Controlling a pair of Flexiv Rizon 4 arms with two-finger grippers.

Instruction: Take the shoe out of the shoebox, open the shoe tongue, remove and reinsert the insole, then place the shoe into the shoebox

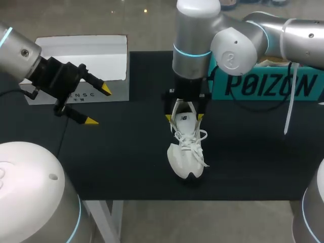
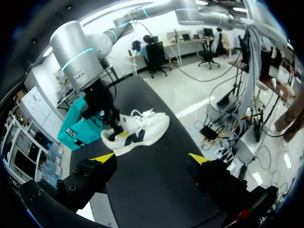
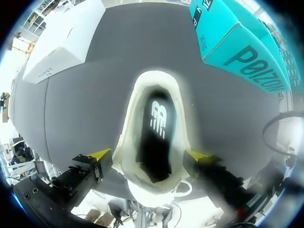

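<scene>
Shoe [image 1: 186, 152] mid-table, toe pointing near; right gripper [image 1: 185, 117] pinches its heel sides. Left gripper [image 1: 98, 105] spread wide, far left, by white box [image 1: 81, 50].

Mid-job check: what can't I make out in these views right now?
Shoebox interior: head view, mostly behind right arm; right wrist view's edge cuts it off.
Shoe heel: head view, under the right tool.
Insole front: right wrist view, dark inside the shoe.

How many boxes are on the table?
2. The white box is at the table's back left. The teal shoebox is at its back right, beyond the shoe. Some of the table is hidden, so there may be more.
</scene>
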